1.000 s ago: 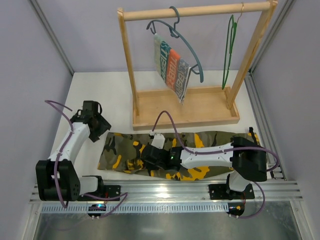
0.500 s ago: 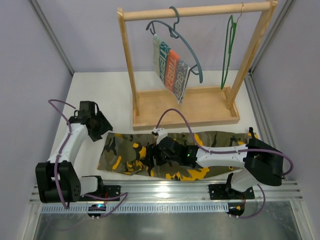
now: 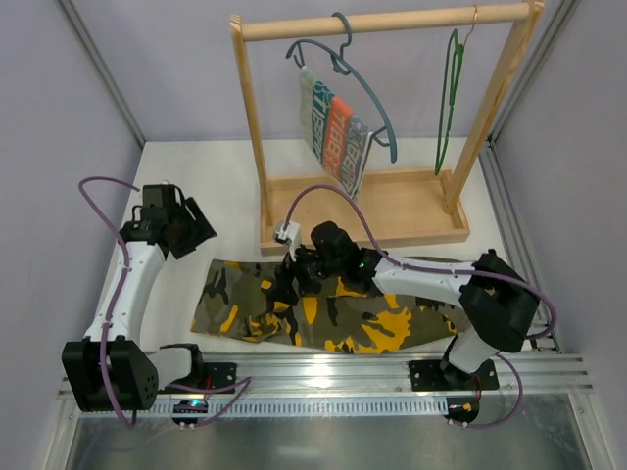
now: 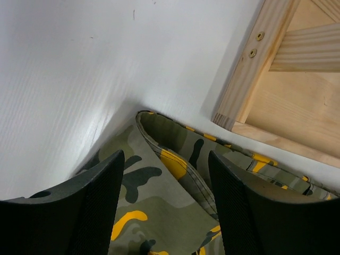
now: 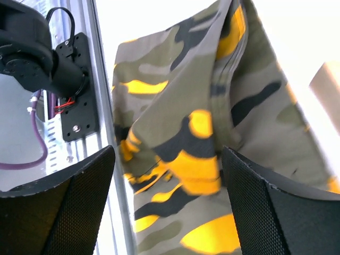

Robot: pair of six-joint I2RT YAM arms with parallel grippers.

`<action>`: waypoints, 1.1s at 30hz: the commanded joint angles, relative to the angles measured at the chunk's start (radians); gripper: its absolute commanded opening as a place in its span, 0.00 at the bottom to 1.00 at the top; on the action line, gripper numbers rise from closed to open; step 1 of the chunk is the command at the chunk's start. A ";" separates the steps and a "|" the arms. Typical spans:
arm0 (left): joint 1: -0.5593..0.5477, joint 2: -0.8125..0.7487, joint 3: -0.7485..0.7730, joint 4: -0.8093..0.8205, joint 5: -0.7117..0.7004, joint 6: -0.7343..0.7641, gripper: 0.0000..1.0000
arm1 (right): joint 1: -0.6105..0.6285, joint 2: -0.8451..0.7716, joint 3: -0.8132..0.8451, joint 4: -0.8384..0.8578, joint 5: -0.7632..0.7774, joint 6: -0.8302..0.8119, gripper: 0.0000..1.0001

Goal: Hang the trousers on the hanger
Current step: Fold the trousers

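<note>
A: State of the trousers (image 3: 338, 315)?
B: Spread lengthwise on the surface (image 3: 196, 176), before the wooden rack (image 3: 392, 211). The right end effector (image 3: 289, 274) is above their left half; the left end effector (image 3: 191, 230) is beyond their left end, apart.
A: And the green hanger (image 3: 447, 98)?
B: Hooked on the rail (image 3: 392, 22), right end.

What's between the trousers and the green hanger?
Only the rack's low front board: the trousers lie flat just before it, and the hanger hangs above and beyond it, far right. The striped cloth hangs further left, off that path.

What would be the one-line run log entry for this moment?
trousers: lying on table, unheld | hanger: bare on rack | left gripper: jaws open, empty | right gripper: jaws open above trousers, empty
</note>
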 commanded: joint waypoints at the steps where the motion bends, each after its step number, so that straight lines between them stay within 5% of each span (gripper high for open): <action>1: 0.004 -0.021 0.012 -0.005 0.043 0.019 0.65 | -0.062 0.101 0.096 0.009 -0.197 -0.131 0.84; 14: 0.004 0.036 -0.056 0.047 0.014 -0.020 0.65 | -0.087 0.284 0.271 -0.098 -0.458 -0.300 0.85; 28: 0.004 0.065 -0.064 0.070 -0.005 -0.027 0.65 | -0.089 0.374 0.325 -0.083 -0.334 -0.364 0.84; 33: 0.004 0.069 -0.067 0.072 -0.035 -0.020 0.65 | -0.089 0.394 0.325 -0.063 -0.397 -0.349 0.82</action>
